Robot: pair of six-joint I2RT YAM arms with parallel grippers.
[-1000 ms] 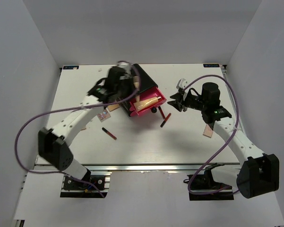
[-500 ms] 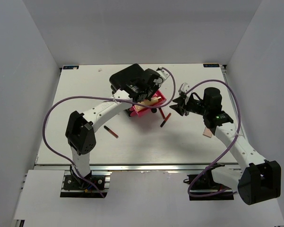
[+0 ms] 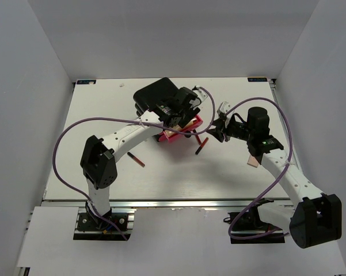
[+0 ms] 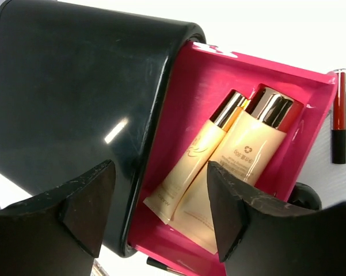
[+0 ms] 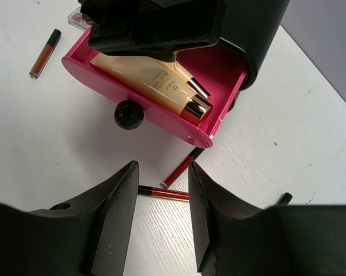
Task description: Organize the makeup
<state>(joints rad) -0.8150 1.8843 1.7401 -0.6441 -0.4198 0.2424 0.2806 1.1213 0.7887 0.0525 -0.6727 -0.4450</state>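
- The pink drawer (image 4: pixel 311 109) stands open from the black box (image 4: pixel 75 86) at the far middle of the table (image 3: pixel 219 172), so makeup can go in from above.
- Two beige tubes (image 4: pixel 230 152) lie side by side in the drawer, gold caps pointing the same way. This part of the makeup looks sorted.
- The left gripper (image 4: pixel 158 172) hangs directly over the drawer, jaws spread and nothing between them. I judge this to be a drop-off position.
- The right gripper (image 5: pixel 162 172) hovers just right of the drawer, facing its round knob (image 5: pixel 129 114), jaws apart and empty.
- Two lipsticks (image 5: pixel 181 168) lie on the table just near of the drawer, below the right gripper, and look like the next pick.
- A lone lipstick (image 3: pixel 137 161) lies on the table near and left of the box.
- A tan piece (image 3: pixel 253 160) lies at the right, partly under the right arm.
- In the top view the left arm covers most of the drawer.
- No view shows whether the box has other drawers.
- A small clear item at the top left edge of the right wrist view is cut off, and I cannot tell what it is.
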